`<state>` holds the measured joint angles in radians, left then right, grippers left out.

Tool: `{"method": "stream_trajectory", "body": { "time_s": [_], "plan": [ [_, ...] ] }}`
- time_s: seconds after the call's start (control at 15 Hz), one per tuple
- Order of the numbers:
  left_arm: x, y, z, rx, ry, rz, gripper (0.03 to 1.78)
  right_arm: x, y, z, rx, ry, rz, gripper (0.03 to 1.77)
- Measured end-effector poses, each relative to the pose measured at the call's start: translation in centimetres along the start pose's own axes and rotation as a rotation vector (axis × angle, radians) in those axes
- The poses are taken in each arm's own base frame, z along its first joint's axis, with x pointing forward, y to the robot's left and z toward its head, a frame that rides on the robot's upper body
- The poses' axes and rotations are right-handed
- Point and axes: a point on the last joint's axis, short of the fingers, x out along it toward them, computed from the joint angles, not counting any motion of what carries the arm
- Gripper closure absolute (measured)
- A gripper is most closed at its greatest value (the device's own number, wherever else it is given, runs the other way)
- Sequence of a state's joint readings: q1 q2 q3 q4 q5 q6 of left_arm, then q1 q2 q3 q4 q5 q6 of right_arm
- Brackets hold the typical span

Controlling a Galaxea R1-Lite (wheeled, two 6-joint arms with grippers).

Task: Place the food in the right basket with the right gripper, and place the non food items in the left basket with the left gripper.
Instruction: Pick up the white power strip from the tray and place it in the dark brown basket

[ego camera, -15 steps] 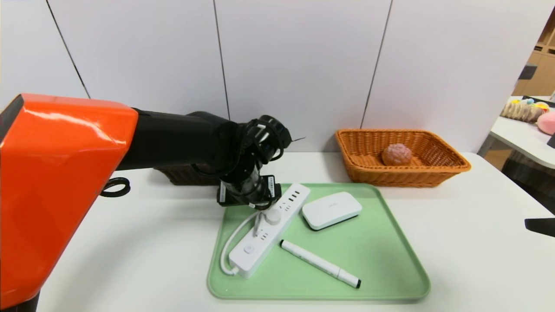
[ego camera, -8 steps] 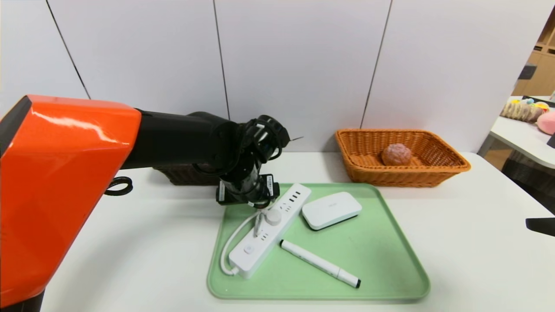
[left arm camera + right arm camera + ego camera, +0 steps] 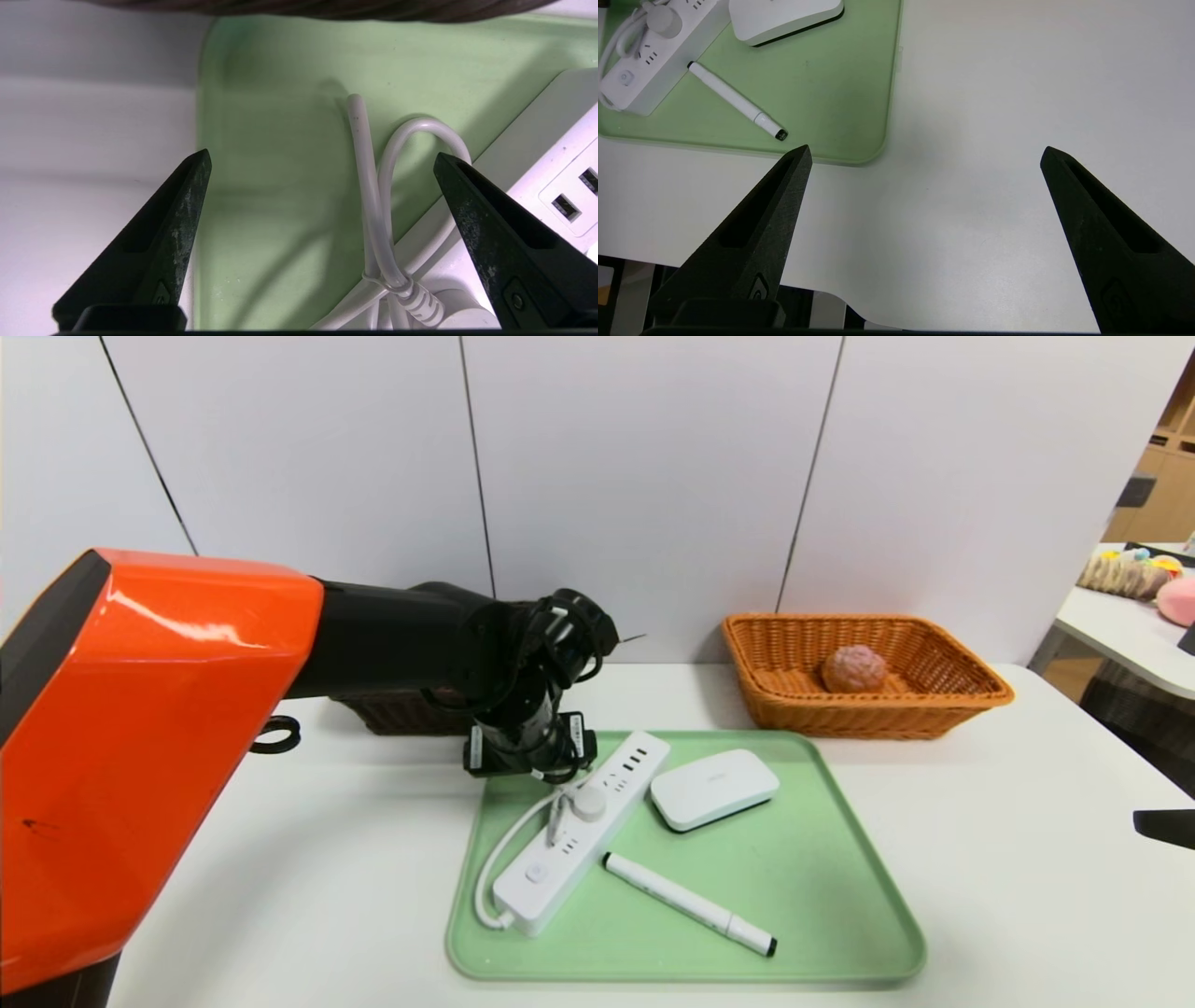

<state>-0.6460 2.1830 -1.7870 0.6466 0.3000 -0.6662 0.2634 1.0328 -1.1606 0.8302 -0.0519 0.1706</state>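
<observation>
Power strip (image 3: 579, 831) lies on the green tray (image 3: 840, 933), and you see its long side run from near-left to far-right. Your left gripper (image 3: 537, 775) hangs just left of its far half, so this arm is the close one. The left basket (image 3: 401, 714) hides behind that arm. A white box (image 3: 714, 789) and a pen (image 3: 686, 903) share the tray on the white table (image 3: 1027, 896).

From the left wrist, the fingers (image 3: 182, 210) stand wide apart and hold nothing; the cord (image 3: 373, 186) loops between them.

From the right wrist, your right gripper (image 3: 924, 158) waits wide and empty over bare table, right of the tray.
</observation>
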Motion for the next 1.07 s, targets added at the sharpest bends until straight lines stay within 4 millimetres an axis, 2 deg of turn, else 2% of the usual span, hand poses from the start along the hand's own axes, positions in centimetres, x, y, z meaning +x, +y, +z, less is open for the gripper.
{"method": "stream_trajectory", "body": {
  "time_s": [0.73,0.87,1.07],
  "plan": [
    [1.0,-0.3,-0.3,0.014,0.016,0.011,0.12,0.1,0.0,0.2,0.001,-0.015,0.003,0.11],
    [1.1,-0.3,-0.4,0.014,0.019,0.013,0.48,0.2,0.1,0.7,0.002,-0.048,0.009,0.11],
    [1.1,-0.4,-0.3,0.017,0.016,0.010,0.87,0.5,0.2,0.8,0.001,-0.042,0.008,0.11]
  ]
}}
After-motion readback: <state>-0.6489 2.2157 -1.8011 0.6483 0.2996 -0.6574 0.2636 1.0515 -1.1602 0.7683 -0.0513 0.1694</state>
